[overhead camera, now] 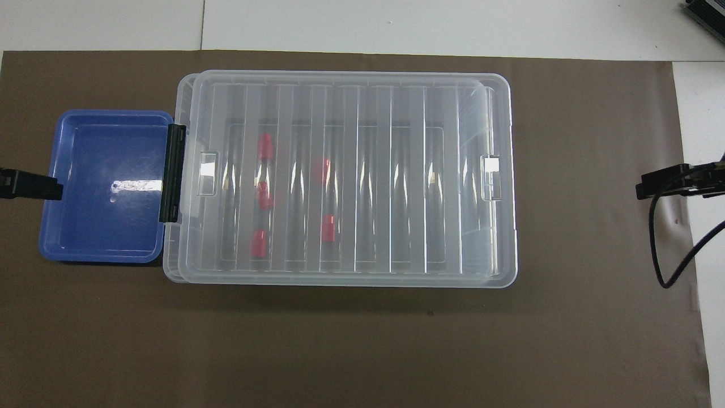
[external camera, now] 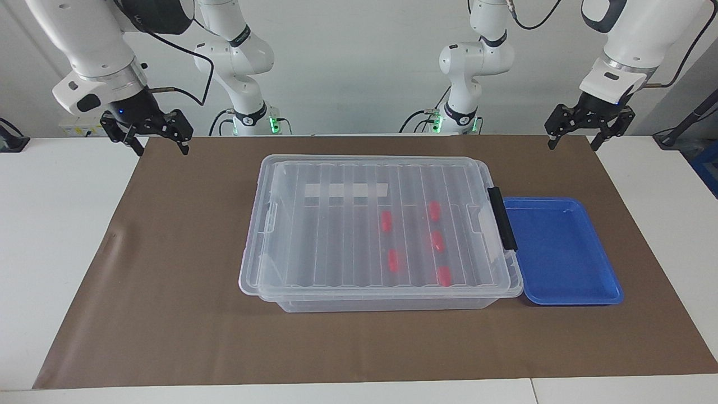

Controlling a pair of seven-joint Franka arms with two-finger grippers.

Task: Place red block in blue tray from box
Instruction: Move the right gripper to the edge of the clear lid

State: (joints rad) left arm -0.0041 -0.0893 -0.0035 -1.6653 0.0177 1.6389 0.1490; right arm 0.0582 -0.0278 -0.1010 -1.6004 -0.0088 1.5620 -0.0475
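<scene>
The box point(external camera: 314, 185) point(overhead camera: 481, 113), clear plastic with its ribbed lid on, lies at the middle of the mat. Through the lid I see several red blocks point(external camera: 386, 221) point(overhead camera: 265, 146) in the half toward the left arm's end. A black clip handle point(external camera: 501, 219) point(overhead camera: 172, 173) sits on that end. The blue tray point(external camera: 561, 252) point(overhead camera: 102, 215) lies beside it with nothing in it. My left gripper point(external camera: 573, 144) point(overhead camera: 54, 188) hangs open, high over the tray's outer end. My right gripper point(external camera: 162, 150) point(overhead camera: 643, 188) hangs open at the other end.
A brown mat point(external camera: 168, 280) point(overhead camera: 340, 351) covers most of the white table point(external camera: 56, 224). A black cable point(overhead camera: 660, 249) loops down from the right arm's hand over the mat's edge. A dark object point(overhead camera: 708, 17) lies at the table's corner farthest from the robots.
</scene>
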